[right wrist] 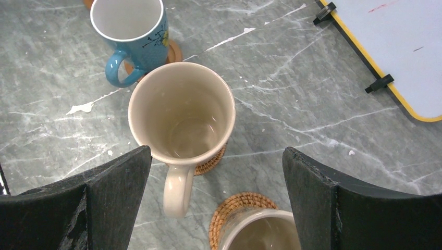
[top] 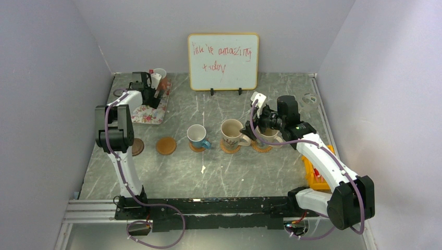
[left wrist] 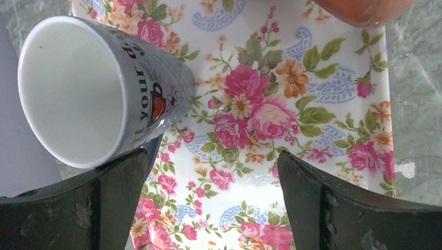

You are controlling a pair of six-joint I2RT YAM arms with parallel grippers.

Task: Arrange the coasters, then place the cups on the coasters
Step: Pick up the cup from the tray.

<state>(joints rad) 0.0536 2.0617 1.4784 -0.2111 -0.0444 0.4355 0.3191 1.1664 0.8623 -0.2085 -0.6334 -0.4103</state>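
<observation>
Three cups stand on tan coasters in a row: a blue-handled cup (top: 197, 135) (right wrist: 130, 31), a cream cup (top: 231, 133) (right wrist: 182, 114), and another cream cup (top: 269, 135) (right wrist: 260, 232) on its coaster (right wrist: 234, 205). My right gripper (top: 259, 130) (right wrist: 216, 156) hovers open just above that last cup, holding nothing. A bare tan coaster (top: 166, 145) and a dark brown coaster (top: 137, 147) lie to the left. My left gripper (top: 148, 96) (left wrist: 211, 166) is open over the floral tray (left wrist: 292, 104). A printed grey-white cup (left wrist: 99, 88) is beside its left finger, and an orange-brown cup (left wrist: 359, 10) stands further off.
A whiteboard (top: 223, 61) with red writing stands at the back centre. An orange-yellow box (top: 315, 174) sits at the right edge beside the right arm. A clear round object (top: 311, 99) lies at the back right. Walls close in three sides.
</observation>
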